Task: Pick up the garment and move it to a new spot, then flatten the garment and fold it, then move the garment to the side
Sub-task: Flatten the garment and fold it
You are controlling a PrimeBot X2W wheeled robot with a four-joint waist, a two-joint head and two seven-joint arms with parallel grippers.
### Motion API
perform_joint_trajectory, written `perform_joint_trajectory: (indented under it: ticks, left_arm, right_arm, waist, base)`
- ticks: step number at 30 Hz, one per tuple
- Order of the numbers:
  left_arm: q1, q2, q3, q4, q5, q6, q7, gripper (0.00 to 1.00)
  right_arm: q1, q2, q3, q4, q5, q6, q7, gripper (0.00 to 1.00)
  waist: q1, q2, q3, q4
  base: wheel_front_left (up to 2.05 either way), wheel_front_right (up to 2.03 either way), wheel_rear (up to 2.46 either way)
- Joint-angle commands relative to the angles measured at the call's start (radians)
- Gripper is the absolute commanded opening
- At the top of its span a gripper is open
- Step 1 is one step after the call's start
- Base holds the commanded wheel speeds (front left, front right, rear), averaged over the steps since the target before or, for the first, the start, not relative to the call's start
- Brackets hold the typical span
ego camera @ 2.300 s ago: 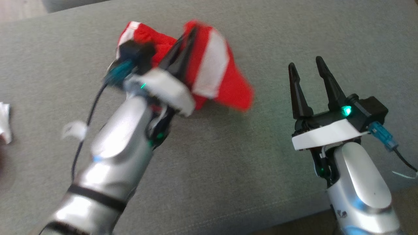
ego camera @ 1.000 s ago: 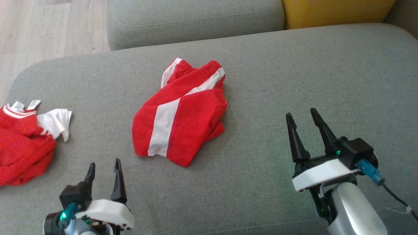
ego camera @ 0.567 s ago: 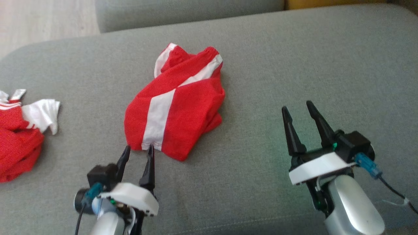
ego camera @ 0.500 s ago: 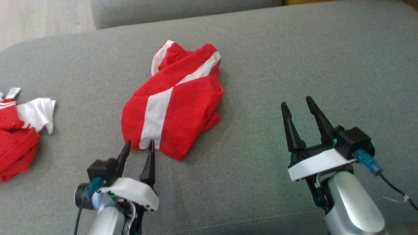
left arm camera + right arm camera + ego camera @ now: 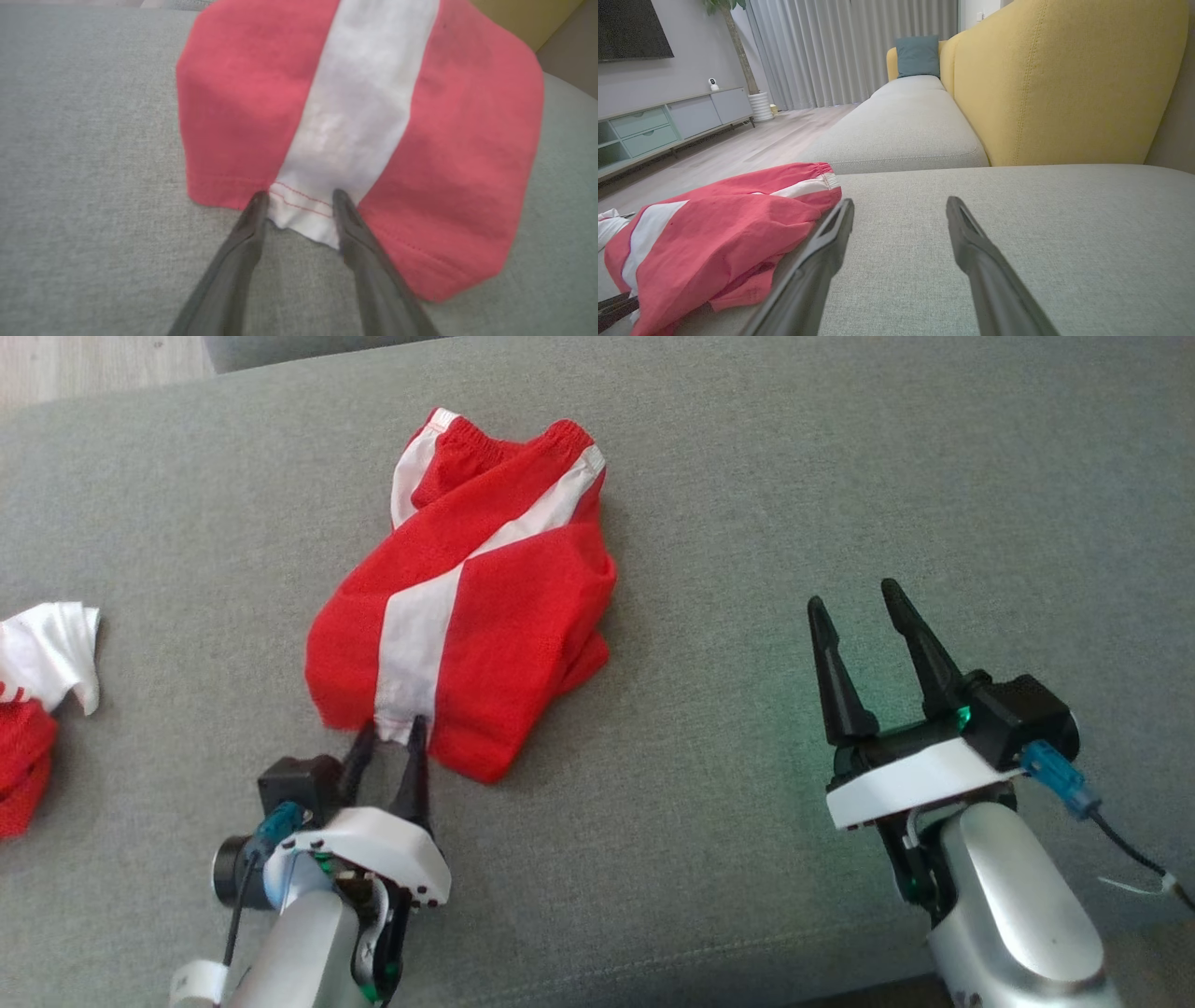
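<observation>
Head view: red shorts (image 5: 485, 607) with a broad white stripe (image 5: 420, 625) lie crumpled on a grey sofa cushion (image 5: 747, 476), waistband at the far end, leg hem nearest the robot. The left gripper (image 5: 392, 728), at lower left, has its fingertips at the hem, one on each side of the stripe's end. The right gripper (image 5: 855, 595), at lower right, stands wide open over bare cushion, well apart from the shorts. Another red and white garment (image 5: 28, 709) lies at the left edge.

Left wrist view: the two dark fingers (image 5: 233, 261) stand a narrow gap apart, straddling the stitched white hem; the cloth sits between them, not clamped.

Right wrist view: the fingers (image 5: 812, 270) are spread wide with cushion between them. The shorts lie to the left. Beyond is a yellow backrest (image 5: 1064, 79) with a teal pillow (image 5: 917, 56).
</observation>
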Motion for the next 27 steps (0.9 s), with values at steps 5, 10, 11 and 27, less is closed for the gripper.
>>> perform_joint_trajectory:
  ticks: [5, 10, 11, 27]
  left_arm:
    - [-0.040, 0.003, 0.023, -0.015, 0.004, -0.006, -0.006, 0.00]
    - [-0.035, 0.003, 0.067, -0.047, 0.027, 0.017, -0.006, 0.00]
    - [-0.034, 0.003, 0.083, -0.061, 0.038, 0.025, -0.006, 0.00]
    - [-0.027, 0.003, 0.141, -0.163, 0.103, 0.030, -0.006, 1.00]
  right_arm:
    - [-0.030, 0.006, 0.013, -0.033, -0.005, -0.001, -0.009, 1.00]
    - [-0.026, 0.006, -0.002, -0.025, -0.005, -0.001, -0.009, 1.00]
    - [-0.026, 0.006, -0.004, -0.023, -0.004, -0.001, -0.009, 1.00]
    - [-0.152, 0.006, 0.029, 0.069, 0.023, -0.001, -0.009, 1.00]
  waist:
    - [0.0000, 0.0000, -0.002, 0.015]
    - [0.0000, 0.0000, -0.014, 0.052]
    - [0.0000, 0.0000, -0.015, 0.062]
    - [0.0000, 0.0000, 0.020, 0.244]
  base:
    - [0.00, 0.00, 0.00]
    - [0.00, 0.00, 0.00]
    - [0.00, 0.00, 0.00]
    - [0.00, 0.00, 0.00]
